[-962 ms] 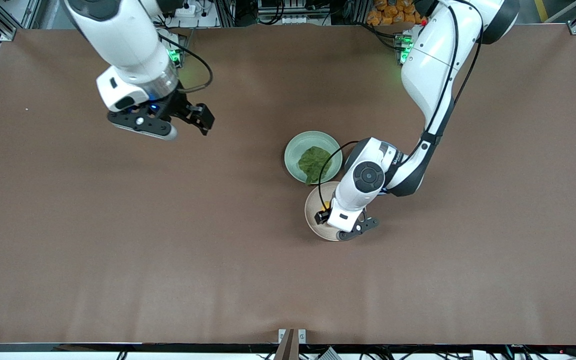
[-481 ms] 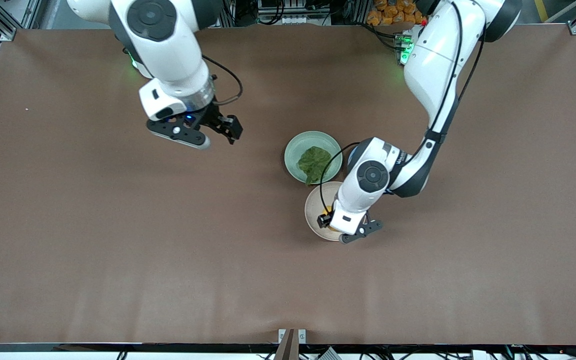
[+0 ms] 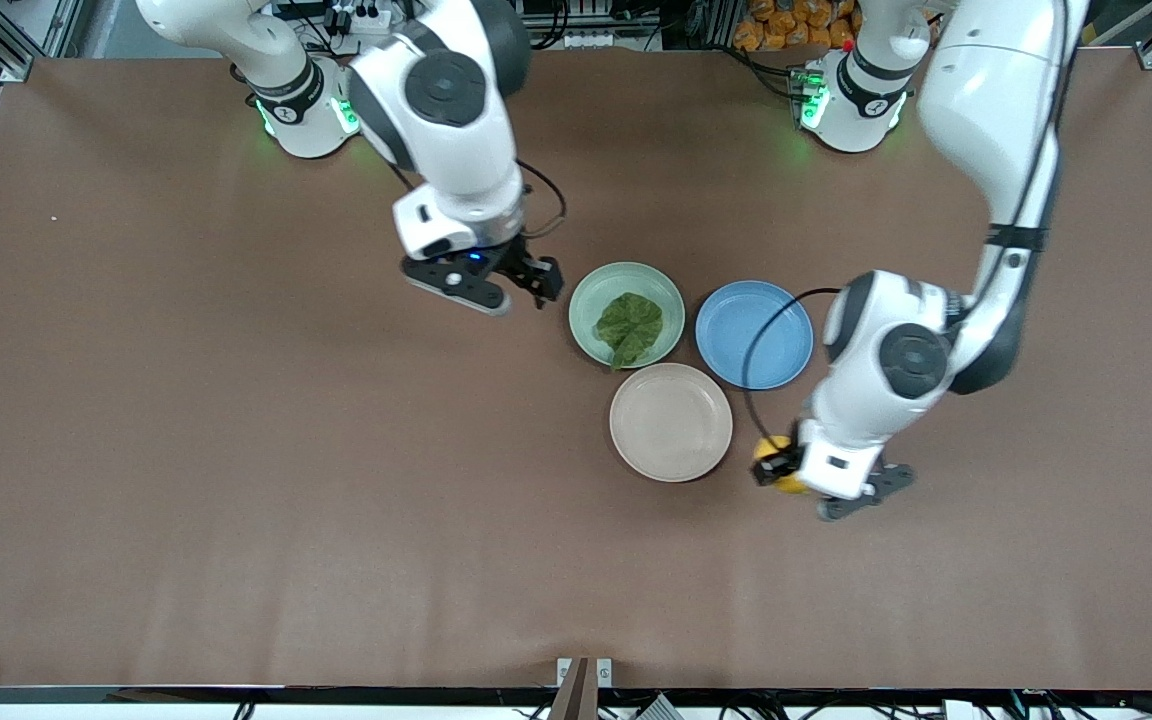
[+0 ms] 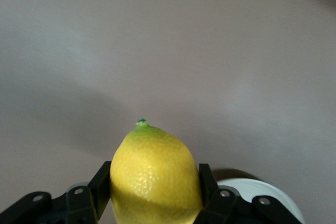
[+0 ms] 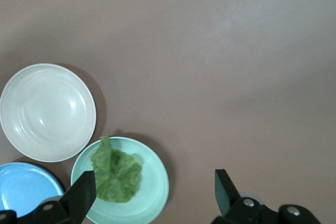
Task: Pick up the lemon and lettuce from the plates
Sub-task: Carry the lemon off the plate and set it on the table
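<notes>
While left gripper [image 4: 155,192] clamps dimpled oval lemon [image 4: 155,174], right gripper [image 5: 152,195] gapes, seemingly empty.

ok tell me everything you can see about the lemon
The lemon is a small oval fruit, bright yellow with pitted skin and a greenish pointed tip. It is off its plate and whole, clamped on both sides between the left gripper's black fingers, tip pointing away from the wrist. It hangs over bare table beside the beige plate, toward the left arm's end.

The lemon [image 3: 774,467] is mostly hidden by the left arm in the front view. The blue plate [image 5: 21,188] is cut off by the right wrist view's edge.
</notes>
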You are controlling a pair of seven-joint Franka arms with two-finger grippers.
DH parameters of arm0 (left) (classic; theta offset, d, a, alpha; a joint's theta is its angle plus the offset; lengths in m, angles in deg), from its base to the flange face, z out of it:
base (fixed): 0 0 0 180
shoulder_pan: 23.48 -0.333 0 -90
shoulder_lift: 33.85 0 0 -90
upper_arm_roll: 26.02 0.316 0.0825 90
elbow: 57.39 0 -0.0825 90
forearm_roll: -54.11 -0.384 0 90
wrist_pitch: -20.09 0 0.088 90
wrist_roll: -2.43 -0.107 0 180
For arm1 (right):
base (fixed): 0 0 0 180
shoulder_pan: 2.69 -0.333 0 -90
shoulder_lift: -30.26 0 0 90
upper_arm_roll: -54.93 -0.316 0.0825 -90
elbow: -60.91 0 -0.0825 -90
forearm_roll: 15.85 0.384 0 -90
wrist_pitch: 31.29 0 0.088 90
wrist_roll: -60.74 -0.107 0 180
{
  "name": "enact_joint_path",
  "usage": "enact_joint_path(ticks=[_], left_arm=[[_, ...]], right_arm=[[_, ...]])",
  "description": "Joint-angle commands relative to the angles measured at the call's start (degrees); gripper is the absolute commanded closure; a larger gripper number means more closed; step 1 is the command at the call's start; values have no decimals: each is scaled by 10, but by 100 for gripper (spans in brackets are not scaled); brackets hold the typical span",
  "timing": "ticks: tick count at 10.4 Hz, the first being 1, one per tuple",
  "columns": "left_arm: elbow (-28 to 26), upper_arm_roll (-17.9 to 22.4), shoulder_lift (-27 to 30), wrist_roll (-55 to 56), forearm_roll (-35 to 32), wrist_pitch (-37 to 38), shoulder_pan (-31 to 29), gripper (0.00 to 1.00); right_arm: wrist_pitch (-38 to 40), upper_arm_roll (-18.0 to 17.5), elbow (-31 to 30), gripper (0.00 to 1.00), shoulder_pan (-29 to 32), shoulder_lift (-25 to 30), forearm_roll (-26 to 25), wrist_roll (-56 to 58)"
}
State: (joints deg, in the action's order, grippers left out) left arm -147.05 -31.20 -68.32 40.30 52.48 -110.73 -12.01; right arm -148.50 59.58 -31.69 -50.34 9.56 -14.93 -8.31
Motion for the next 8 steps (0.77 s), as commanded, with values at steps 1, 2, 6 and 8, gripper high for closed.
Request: enact_joint_path(ticks=[1, 2, 6, 8], left_arm=[[-47, -9, 20, -73, -12, -4, -52, 100], [-48, -9, 17, -103, -12, -2, -64, 100], [-49, -8, -16, -191, -12, 16, -104, 100], [-48, -8, -24, -197, -12, 16, -110, 100]], right_arm=[[-28, 6, 62, 0, -33, -77, -19, -80], [-28, 6, 88, 0, -35, -105, -24, -104], [-32, 6, 158, 0, -65, -177, -50, -168], [-56, 6, 158, 0, -72, -184, -50, -171]])
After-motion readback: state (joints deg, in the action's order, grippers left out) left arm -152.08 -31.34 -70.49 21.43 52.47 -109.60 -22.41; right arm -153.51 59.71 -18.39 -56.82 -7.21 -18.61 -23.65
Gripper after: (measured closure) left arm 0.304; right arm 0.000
